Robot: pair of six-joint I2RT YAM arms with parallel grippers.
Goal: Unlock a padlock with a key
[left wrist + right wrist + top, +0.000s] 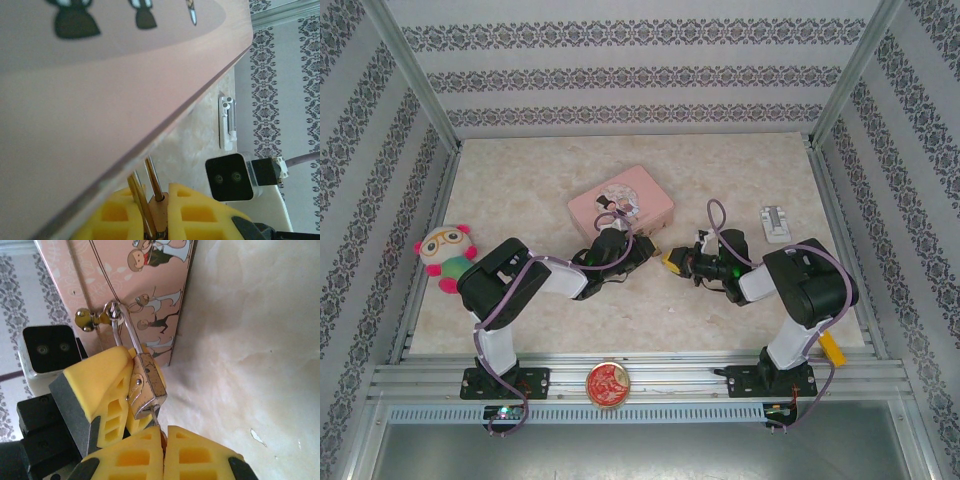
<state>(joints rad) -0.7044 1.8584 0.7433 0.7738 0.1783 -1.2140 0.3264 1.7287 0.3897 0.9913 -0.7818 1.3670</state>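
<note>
A small brass padlock [147,382] hangs by its thin shackle [125,332] from the hasp of the pink tin box [120,275]. My left gripper [162,192] is shut on the padlock body [162,220], and its yellow fingers [97,385] show at the padlock's left in the right wrist view. My right gripper [163,432] is shut on the key [155,416]. The key's thin blade runs up into the bottom of the padlock. Seen from above, both grippers [640,250] [672,262] meet just in front of the box [620,205].
A plush toy [445,255] lies at the left edge. A round red-gold disc [608,384] rests on the front rail. A small white hinged piece [776,222] lies at the right. The right wrist's camera housing [229,176] is close beside my left fingers.
</note>
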